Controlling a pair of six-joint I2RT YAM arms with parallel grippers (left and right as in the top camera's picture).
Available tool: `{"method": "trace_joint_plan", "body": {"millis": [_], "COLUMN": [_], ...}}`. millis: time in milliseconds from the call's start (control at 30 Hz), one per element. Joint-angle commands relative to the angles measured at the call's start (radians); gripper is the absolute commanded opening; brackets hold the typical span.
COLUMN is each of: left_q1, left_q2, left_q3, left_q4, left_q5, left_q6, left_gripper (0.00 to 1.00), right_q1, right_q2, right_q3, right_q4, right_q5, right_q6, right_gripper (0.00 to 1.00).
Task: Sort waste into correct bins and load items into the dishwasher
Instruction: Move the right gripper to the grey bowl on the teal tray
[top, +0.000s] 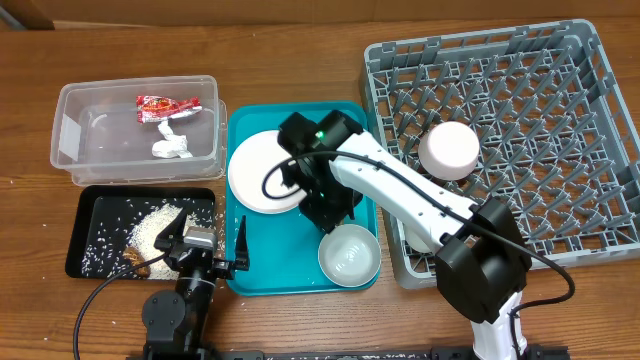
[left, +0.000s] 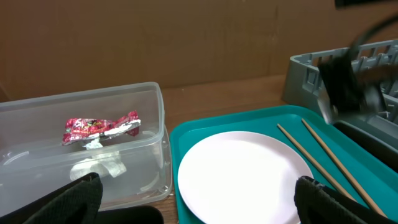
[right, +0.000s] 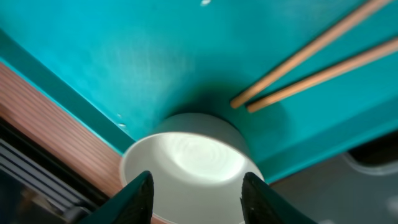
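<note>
While the right gripper (right: 198, 196) hangs over the large teal plastic serving tray (top: 290, 250), its two dark fingers stand partway apart with nothing clamped between them. A pale round bowl (top: 350, 255) shows in the gap below the fingertips in the right wrist view. Whether the tips brush its rim cannot be made out, but from overhead the bowl sits upright at the tray's near right corner. Just beyond the bowl, two thin light wooden chopsticks (right: 305, 54) lie side by side on the teal surface, close together at one end and spreading apart. A round white plate (top: 262, 172) lies flat on the far left part of the same tray, partly under the right arm. At the near left, the left gripper (left: 199, 208) is spread as wide as it goes and holds nothing, facing the plate and the clear rectangular plastic tub (top: 65, 100). Inside that tub lie a red printed sachet wrapper (top: 167, 105) and, near it, a crumpled white paper napkin (top: 172, 147). In front of the tub, a shallow black rectangular tray (top: 90, 215) carries loose white rice grains (top: 155, 225) and brown food scraps (top: 135, 262). On the right, the large square grey plastic dish rack (top: 520, 60) holds a second pale round bowl (top: 450, 150), bottom up among its pegs. Everything rests on a brown wooden table (top: 300, 50).
</note>
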Motion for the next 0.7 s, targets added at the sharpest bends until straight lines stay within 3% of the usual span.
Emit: {"method": "trace_joint_plan", "body": {"millis": [0, 367, 533, 667], "left_q1": [0.006, 0.006, 0.006, 0.006], "left_q2": [-0.011, -0.011, -0.011, -0.011], "left_q3": [-0.011, -0.011, -0.011, -0.011], "left_q4": [0.004, 0.004, 0.004, 0.004], "left_q5": [0.003, 0.003, 0.003, 0.003], "left_q6": [0.008, 0.008, 0.008, 0.008], "left_gripper": [1.0, 1.0, 1.0, 1.0], "right_q1": [-0.022, -0.054, -0.06, -0.06], "right_q2": [-0.019, -0.018, -0.017, -0.017], "right_q3": [-0.084, -0.147, -0.234, -0.311], "right_q4": [0.056, 0.076, 0.189, 0.256], "right_q5": [-0.031, -0.067, -0.006, 0.012], "right_q6": [-0.223, -0.279, -0.275, -0.265], "right_gripper": [0.47, 0.51, 0.52, 0.39]}}
